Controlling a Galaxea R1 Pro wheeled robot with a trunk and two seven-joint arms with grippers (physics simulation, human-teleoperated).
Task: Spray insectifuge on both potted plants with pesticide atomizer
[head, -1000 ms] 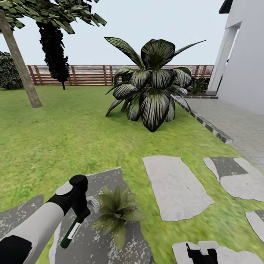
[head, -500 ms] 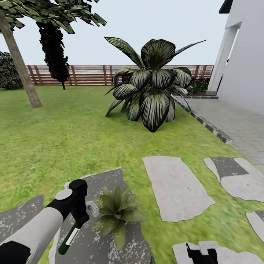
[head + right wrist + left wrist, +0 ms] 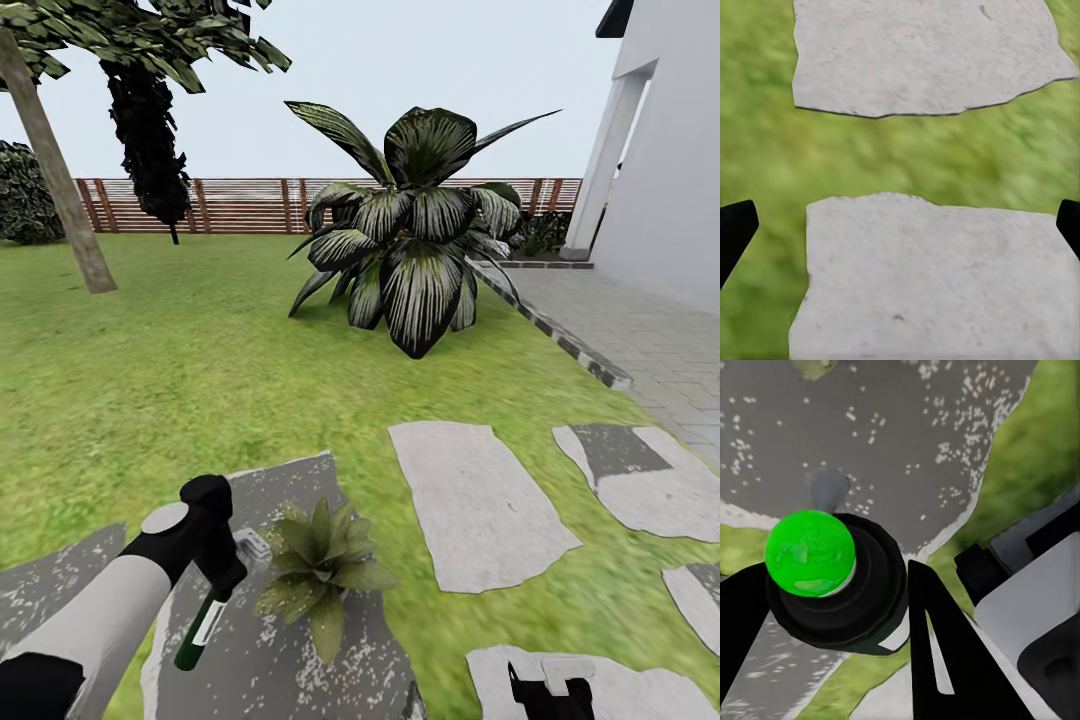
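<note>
The pesticide atomizer [image 3: 203,624] hung at the lower left of the head view, a slim dark bottle with a pale label, tilted with its green end lowest, clasped by the left gripper [image 3: 222,578] over a speckled grey paving slab [image 3: 290,660]. In the left wrist view the atomizer [image 3: 832,581] sat between the two black fingers [image 3: 937,645], its bright green cap facing the camera. Just beside it, toward the frame's centre, one potted plant [image 3: 320,572] spread its pointed green leaves on the same slab. Pale stepping stones [image 3: 478,500] lay to the right in the grass. The right gripper [image 3: 548,690] showed at the bottom edge; in the right wrist view its fingertips [image 3: 735,229] stood wide apart, released, above a stone [image 3: 937,277]. A big striped-leaf shrub [image 3: 415,230] stood at the upper centre before a wooden fence [image 3: 240,205].
</note>
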